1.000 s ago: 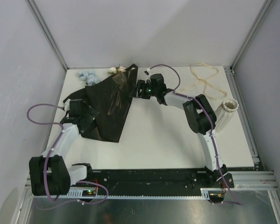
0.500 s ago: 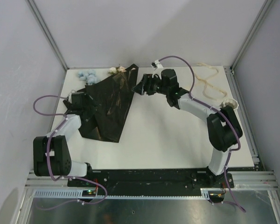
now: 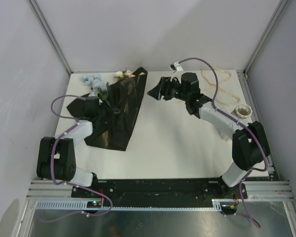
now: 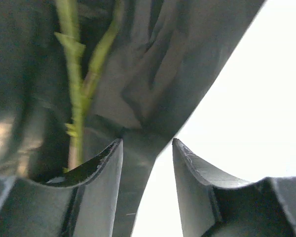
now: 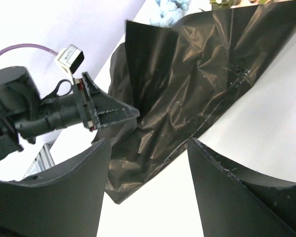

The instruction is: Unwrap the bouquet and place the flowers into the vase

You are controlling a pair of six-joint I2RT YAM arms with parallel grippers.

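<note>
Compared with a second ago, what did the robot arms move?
The left gripper slid rightward onto the black paper, beside a green stem. The right gripper backed away from the paper's edge, open and empty, its elbow swinging right. The paper's left flap lifted and folded rightward; the flowers, ribbon and vase stayed put.

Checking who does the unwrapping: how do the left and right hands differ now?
The left hand is down at the black paper, green stems beside it; the right hand hovers past the paper's edge, over the table. A paper fold lies between the left hand's fingers; nothing lies between the right hand's. Both are open.
</note>
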